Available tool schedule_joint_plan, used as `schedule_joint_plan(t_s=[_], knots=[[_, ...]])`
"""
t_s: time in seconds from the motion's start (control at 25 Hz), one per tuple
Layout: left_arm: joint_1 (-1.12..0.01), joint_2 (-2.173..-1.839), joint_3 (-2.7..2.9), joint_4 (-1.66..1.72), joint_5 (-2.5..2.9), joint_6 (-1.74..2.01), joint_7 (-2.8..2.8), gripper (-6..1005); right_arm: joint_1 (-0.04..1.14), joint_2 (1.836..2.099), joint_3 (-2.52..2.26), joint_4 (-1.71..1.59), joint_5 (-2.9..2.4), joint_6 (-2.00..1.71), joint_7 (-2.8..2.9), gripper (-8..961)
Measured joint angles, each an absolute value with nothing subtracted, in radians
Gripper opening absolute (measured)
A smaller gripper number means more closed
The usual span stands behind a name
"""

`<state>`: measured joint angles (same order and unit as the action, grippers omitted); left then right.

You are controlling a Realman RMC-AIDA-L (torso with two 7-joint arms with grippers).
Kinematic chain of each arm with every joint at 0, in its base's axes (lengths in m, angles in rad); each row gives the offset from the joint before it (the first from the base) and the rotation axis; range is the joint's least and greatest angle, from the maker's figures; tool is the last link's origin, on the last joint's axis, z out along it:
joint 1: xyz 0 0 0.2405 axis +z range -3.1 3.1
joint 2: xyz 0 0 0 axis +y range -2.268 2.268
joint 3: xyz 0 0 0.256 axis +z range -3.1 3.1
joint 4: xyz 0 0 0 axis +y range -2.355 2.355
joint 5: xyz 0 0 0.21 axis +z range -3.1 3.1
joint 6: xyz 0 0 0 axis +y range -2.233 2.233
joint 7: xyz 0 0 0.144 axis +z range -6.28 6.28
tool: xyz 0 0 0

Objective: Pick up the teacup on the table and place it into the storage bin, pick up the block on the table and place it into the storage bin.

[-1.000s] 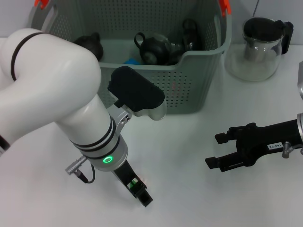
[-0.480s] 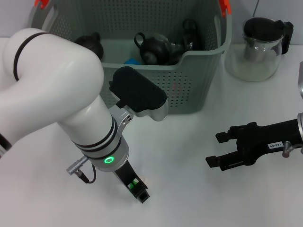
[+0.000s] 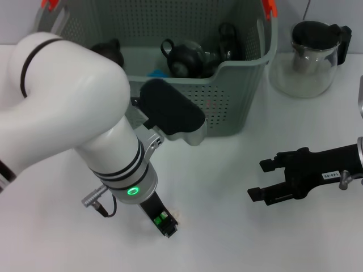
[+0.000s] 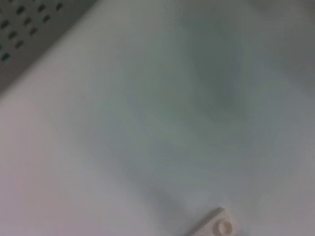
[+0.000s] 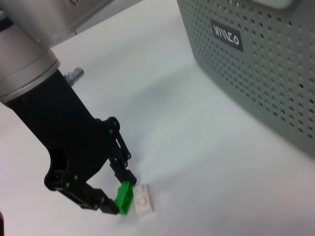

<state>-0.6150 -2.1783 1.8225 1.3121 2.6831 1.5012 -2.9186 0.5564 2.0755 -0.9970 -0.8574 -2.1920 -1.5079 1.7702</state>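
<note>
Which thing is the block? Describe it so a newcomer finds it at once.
Start at the storage bin at the back of the white table, then come forward along the big white left arm to the left gripper. Right between its black fingers is the block: small and green, beside a flat white piece with round studs on top.

You're looking down on a plain white bench, evenly lit with soft shadows. At its far right corner stands a black-lidded glass pitcher.
</note>
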Motion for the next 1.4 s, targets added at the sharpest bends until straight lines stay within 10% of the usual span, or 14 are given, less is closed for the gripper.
schedule_joint_plan(t_s=[0.68,1.4], knots=[[-0.626,-2.170,1.402,1.869,2.722,1.626,-2.747,445,0.554,2.071,-0.998,-0.847,-2.192,-1.498,1.770,927],[-0.821,-2.138,1.186,1.505,2.672,1.140,-2.684,526,0.564,2.071,-1.006,-0.844,-2.196,-1.494,1.770,927]])
